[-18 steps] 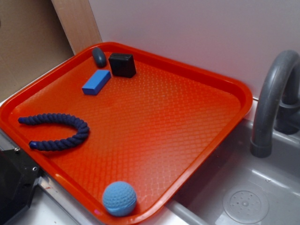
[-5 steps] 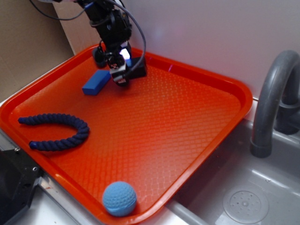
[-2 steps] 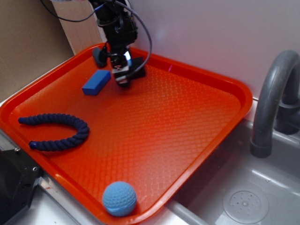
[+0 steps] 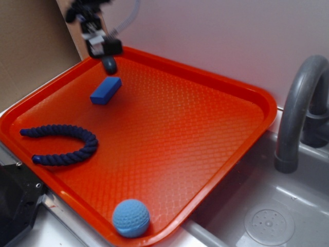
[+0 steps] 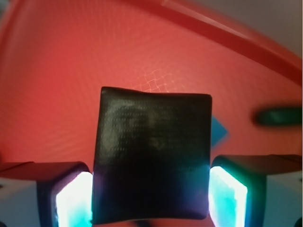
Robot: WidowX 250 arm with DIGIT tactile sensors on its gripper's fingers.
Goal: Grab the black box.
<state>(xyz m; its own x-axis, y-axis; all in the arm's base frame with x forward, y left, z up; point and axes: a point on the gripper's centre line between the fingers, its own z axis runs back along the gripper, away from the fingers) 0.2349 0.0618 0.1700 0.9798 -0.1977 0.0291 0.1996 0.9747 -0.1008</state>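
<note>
Pincer point(image 5: 151, 189) clamps the black box point(image 5: 152, 153) – raised above the tray's point(image 4: 221, 82) far-left corner

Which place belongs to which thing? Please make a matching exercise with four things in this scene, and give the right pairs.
Things:
1. black box
2. blue ball
3. rope
4. faucet

Places:
A. near corner of the red tray
B. over the sink, right of the tray
C. between the fingers of the gripper, lifted off the tray
D. left side of the tray, curved like a horseshoe

Pairs: 1-C, 2-A, 3-D, 4-B
</note>
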